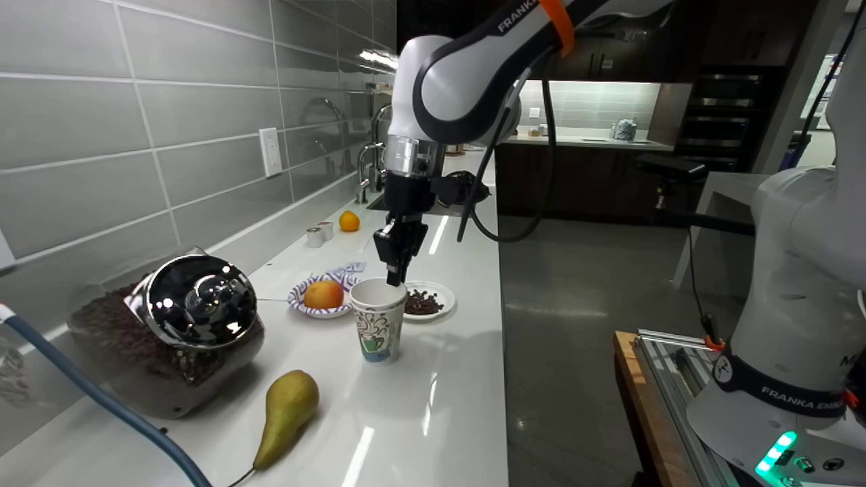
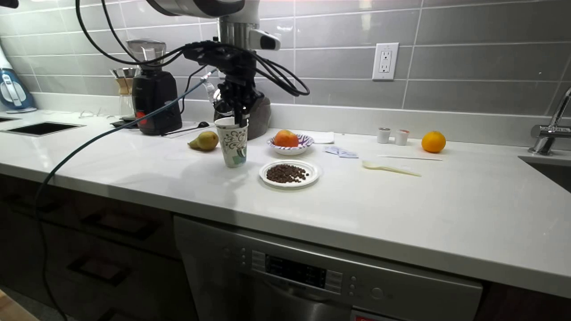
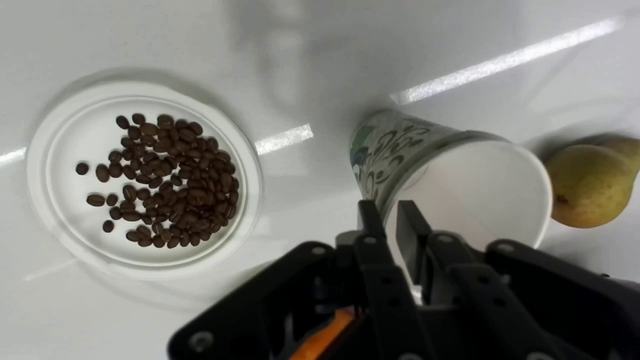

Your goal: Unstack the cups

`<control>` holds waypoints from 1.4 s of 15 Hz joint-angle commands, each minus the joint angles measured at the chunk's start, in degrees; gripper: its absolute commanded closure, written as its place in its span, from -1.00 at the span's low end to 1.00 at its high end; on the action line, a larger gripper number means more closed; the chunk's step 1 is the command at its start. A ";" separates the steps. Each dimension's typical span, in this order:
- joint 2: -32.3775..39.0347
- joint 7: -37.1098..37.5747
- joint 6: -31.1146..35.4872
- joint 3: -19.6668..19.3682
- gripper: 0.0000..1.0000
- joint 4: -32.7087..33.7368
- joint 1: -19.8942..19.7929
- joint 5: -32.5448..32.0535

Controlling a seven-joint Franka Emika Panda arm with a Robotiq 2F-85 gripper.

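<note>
The cups (image 1: 380, 331) stand upright on the counter as one nested stack, whitish with dark swirl print and a green motif. A second rim seems to show just under the top one; how many are nested is hidden. They also show in an exterior view (image 2: 233, 145) and in the wrist view (image 3: 395, 150). My gripper (image 3: 387, 207) points down at the rim, with its fingers a little apart. One finger is over the inside of the top cup, the other outside its wall. A gap shows between the fingers. The gripper tips show in both exterior views (image 1: 397, 276) (image 2: 242, 121).
A white plate (image 2: 266, 174) of coffee beans stands close beside the cups. A patterned bowl (image 1: 298, 295) holds a red-orange fruit. A pear (image 1: 287, 416), a tilted bean jar with a shiny metal lid (image 1: 203, 301), a spoon (image 2: 390, 169) and an orange (image 2: 433, 141) lie around.
</note>
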 commanded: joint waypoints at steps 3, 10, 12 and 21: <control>-0.27 -0.95 -0.02 0.24 1.00 -0.49 0.02 0.34; -4.31 8.27 -5.50 0.51 0.98 -0.13 0.92 -6.89; -6.43 15.36 -11.64 1.26 0.98 1.13 1.48 -12.62; -0.59 37.39 -33.74 4.48 0.98 10.24 1.76 -30.20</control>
